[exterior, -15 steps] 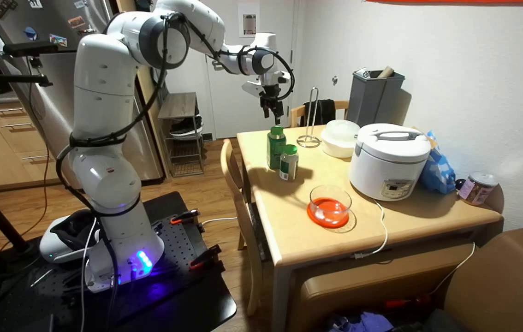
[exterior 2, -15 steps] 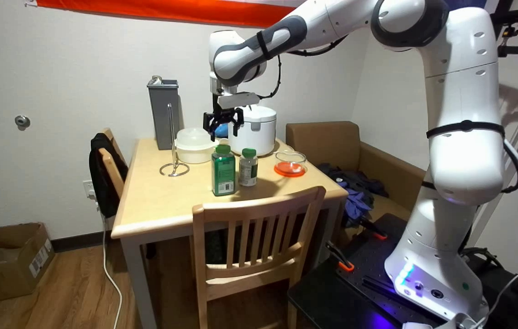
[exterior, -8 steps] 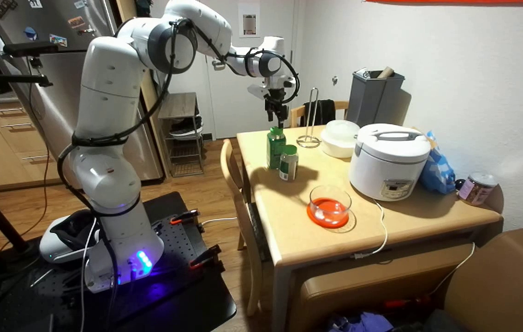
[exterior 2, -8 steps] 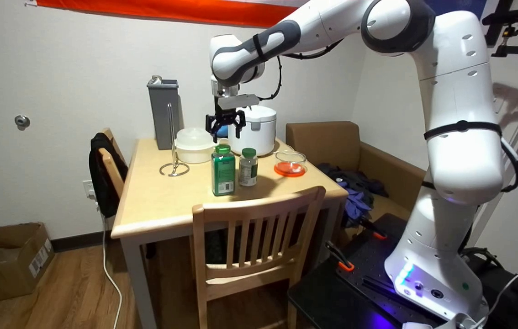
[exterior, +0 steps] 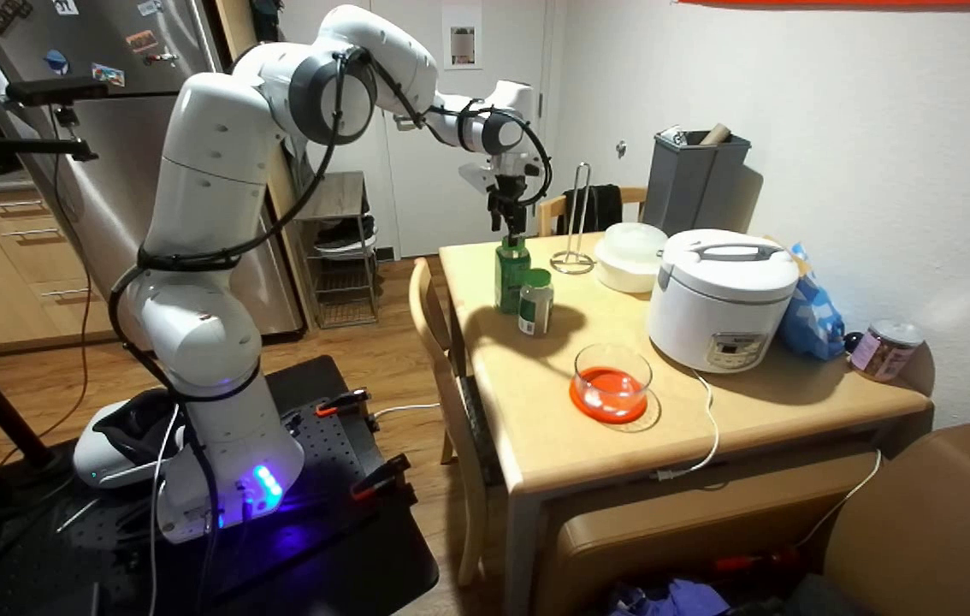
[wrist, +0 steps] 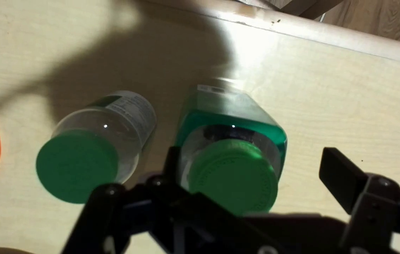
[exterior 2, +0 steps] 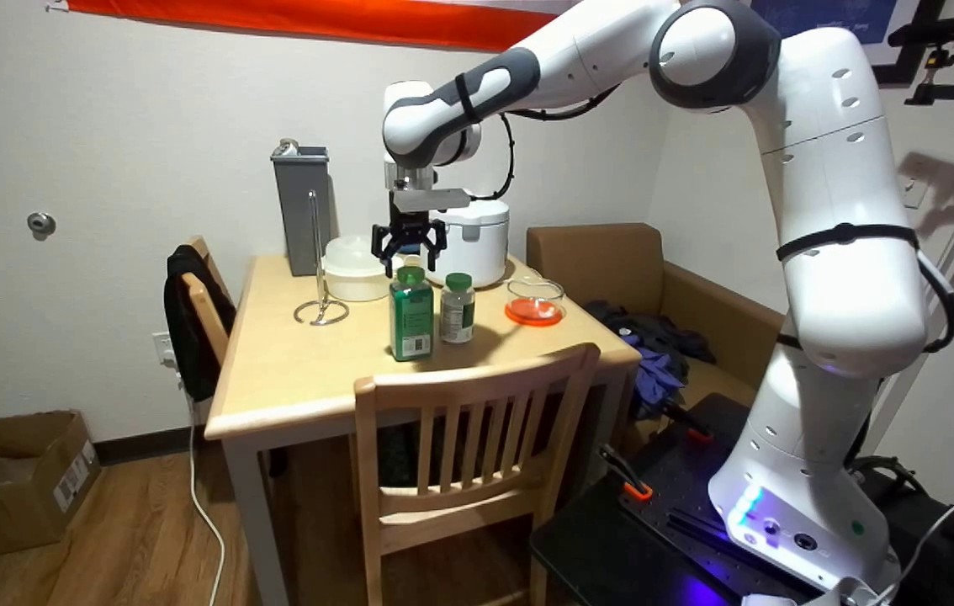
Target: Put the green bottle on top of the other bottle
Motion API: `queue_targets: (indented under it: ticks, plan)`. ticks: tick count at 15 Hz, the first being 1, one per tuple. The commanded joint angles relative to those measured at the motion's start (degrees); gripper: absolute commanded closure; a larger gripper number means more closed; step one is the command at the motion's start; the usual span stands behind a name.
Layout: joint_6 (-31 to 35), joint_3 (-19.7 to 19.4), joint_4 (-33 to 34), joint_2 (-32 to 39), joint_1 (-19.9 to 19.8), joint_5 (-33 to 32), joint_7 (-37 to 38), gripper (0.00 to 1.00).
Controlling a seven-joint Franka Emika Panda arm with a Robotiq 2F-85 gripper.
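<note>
The gripper (exterior 2: 410,268) hangs over the green bottle (exterior 2: 411,321), its jaws spread wide, with the other bottle (exterior 2: 457,313) close by.

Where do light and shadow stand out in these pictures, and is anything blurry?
Wrist view: a broad shadow darkens the table, white glare sits near its edge, tiny glints dot the green bottle and other bottle, and the claw looks dark, slightly soft. Both exterior views: blue lights glow on the robot's base.

Green btl (exterior 2: 411,318), capped, upright, just beside shorter clear btl (exterior 2: 457,315), ditto.
</note>
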Motion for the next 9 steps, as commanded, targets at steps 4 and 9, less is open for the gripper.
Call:
queue_targets:
  ticks: [4, 9]
  plan:
    - [-0.8, -0.4, 1.7, 1.1, -0.4, 1.7, 0.2, 0.00]
    - [-0.4, -0.2, 3.1, 3.0, -0.3, 2.3, 0.3, 0.00]
